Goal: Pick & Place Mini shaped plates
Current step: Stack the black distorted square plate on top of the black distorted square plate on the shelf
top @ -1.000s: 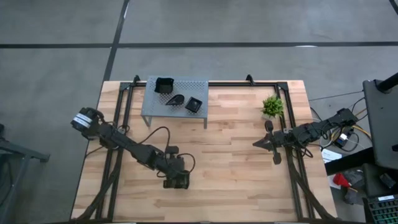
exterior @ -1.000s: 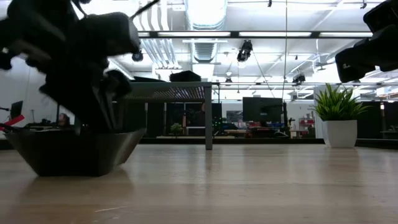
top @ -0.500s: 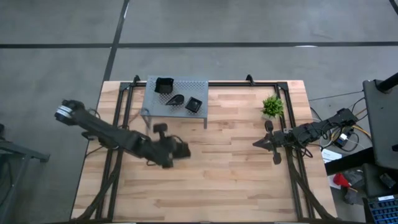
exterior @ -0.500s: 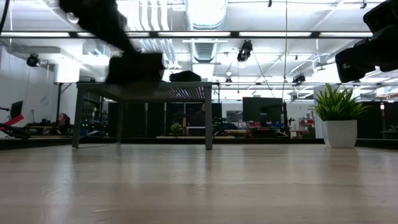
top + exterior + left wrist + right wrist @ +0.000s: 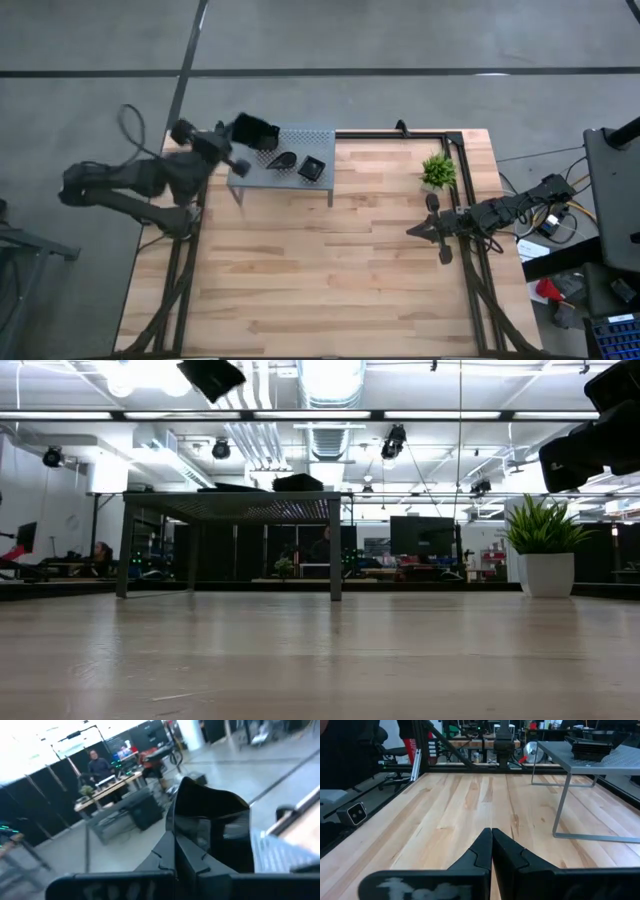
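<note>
Gripping a black dish point(image 5: 212, 832) by its rim, the left gripper point(image 5: 240, 140) hung above the far-left corner of the grey perforated stand point(image 5: 300, 180), its fingers point(image 5: 192, 857) pressed together on the wall of that dish. Seen from above, the held dish lay at about eleven o'clock from the table's point(image 5: 330, 270) centre, over the edge of the stand, and in the low view it showed as a dark tilted shape point(image 5: 211, 375) high above the stand's top point(image 5: 230, 503).

On the stand three more mini shaped plates rested: a square one or a small stack point(image 5: 264, 136) at its far-left part, just beside the held dish; a teardrop one point(image 5: 282, 160) near the middle; and a square one point(image 5: 312, 168) set at an angle at about four o'clock from the teardrop, close to it but apart.

At roughly three o'clock on the table the right gripper point(image 5: 418, 230) waited well above the wood, its fingers point(image 5: 492, 852) closed on nothing, with the small green plant point(image 5: 438, 172) at about one o'clock from it, near the table's right edge.
</note>
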You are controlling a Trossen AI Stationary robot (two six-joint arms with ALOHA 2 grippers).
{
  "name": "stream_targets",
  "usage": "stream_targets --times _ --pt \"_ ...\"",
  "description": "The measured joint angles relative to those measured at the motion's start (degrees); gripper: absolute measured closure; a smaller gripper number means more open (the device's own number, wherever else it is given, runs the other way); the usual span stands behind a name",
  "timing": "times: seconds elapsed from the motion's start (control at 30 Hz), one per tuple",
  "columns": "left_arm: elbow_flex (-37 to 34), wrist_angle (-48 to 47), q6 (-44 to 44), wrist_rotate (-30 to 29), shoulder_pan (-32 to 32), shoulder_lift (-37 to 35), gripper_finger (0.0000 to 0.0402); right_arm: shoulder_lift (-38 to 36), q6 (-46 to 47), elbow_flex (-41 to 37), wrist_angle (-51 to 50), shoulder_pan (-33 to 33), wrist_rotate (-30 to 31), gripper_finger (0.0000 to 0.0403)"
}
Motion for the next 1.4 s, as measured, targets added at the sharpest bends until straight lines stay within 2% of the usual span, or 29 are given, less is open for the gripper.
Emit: stream_targets --times 0.1,0.2,0.27,0.43,0.53,0.67,0.73,0.87,1.0,1.2,1.4 --pt "0.2 5.1 2.3 6.9 6.1 -3.1 0.0401 0.0 0.2 0.0 0.0 0.0 0.0 0.0394" --pt "0.0 5.9 -4.6 13.3 12.0 -5.1 0.0401 0.0 0.2 0.0 0.0 0.0 0.0 0.0394" --pt "-0.3 5.2 -10.0 15.5 15.5 -5.5 0.0401 0.0 0.2 0.0 0.0 0.0 0.0 0.0394" --pt "-1.0 -6.5 -19.1 21.5 21.9 -4.5 0.0401 0.0 0.2 0.0 0.0 0.0 0.0 0.0394" --pt "-2.2 -10.8 -28.4 26.3 25.2 -3.0 0.0401 0.0 0.0 0.0 0.0 0.0 0.0 0.0394" --pt "-3.8 -7.6 -31.0 41.9 30.7 -2.1 0.0401 0.0 0.2 0.0 0.0 0.0 0.0 0.0394" --pt "-4.6 -8.0 -32.2 46.0 33.2 -1.1 0.0401 0.0 0.2 0.0 0.0 0.0 0.0 0.0394" --pt "-7.0 -10.1 -35.6 50.1 37.6 0.7 0.0401 0.0 0.2 0.0 0.0 0.0 0.0 0.0394" --pt "-9.7 -7.5 -36.3 51.6 40.1 1.5 0.0401 0.0 0.1 0.0 0.0 0.0 0.0 0.0394" --pt "-10.4 -8.3 -36.7 59.0 43.3 2.8 0.0401 0.0 0.3 0.0 0.0 0.0 0.1 0.0394" --pt "-9.4 -4.9 -37.0 59.0 44.1 2.3 0.0401 0.0 0.0 0.0 0.0 0.0 0.1 0.0394"
